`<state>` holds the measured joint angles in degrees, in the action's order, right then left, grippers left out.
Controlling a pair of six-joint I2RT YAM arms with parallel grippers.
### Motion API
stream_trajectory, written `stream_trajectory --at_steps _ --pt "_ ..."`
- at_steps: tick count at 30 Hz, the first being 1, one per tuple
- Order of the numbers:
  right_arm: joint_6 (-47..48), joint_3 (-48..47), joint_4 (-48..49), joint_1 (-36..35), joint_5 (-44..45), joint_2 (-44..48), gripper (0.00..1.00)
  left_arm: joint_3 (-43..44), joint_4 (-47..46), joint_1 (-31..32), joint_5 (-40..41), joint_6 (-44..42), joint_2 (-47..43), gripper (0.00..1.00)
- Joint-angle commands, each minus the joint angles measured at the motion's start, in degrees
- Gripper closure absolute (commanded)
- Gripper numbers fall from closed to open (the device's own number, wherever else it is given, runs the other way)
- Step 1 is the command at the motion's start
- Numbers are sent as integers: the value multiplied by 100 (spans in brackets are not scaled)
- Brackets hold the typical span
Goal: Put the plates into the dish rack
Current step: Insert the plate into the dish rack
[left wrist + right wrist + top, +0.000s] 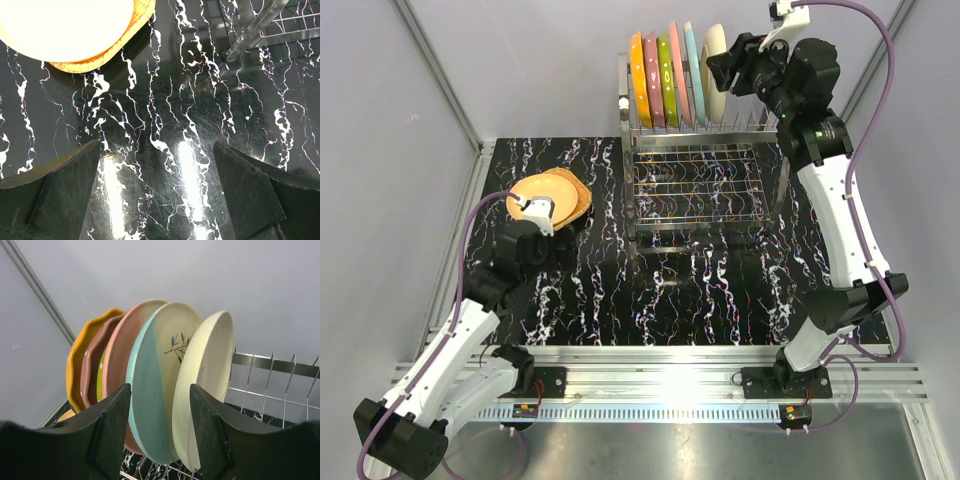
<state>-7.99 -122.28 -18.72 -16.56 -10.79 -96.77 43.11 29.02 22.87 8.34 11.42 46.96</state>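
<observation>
Left end effector (155, 195) and right end effector (160, 395), both with fingers apart.
Hangs, on the left, over the bench (720, 290), just short of the tan plates (552, 195) stacked near the far-left corner; gapes, on the right, just before the cream plate (205, 385), endmost in a row of plates (666, 80) upright in the dish rack (695, 190) at the far edge.

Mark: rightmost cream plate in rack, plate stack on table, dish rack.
cream plate (210, 370), right wrist view, middle of its side
plate stack (560, 187), top external view, top plate's face
dish rack (695, 187), top external view, lower-tier wires
</observation>
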Motion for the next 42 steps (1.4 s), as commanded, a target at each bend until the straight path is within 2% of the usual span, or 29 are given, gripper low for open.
stream_trajectory --at_steps 1,27,32,42 --pt "-36 125 141 -23 6 80 43 22 -203 15 1 -43 -90 1" --pt "-142 284 176 -23 -90 9 46 22 -195 7 -25 -43 -125 1" --pt "-106 196 -8 -23 6 114 34 13 -194 7 -17 -43 -134 1" --pt "69 1100 -106 -23 261 1142 25 -5 -195 7 115 -35 -161 1"
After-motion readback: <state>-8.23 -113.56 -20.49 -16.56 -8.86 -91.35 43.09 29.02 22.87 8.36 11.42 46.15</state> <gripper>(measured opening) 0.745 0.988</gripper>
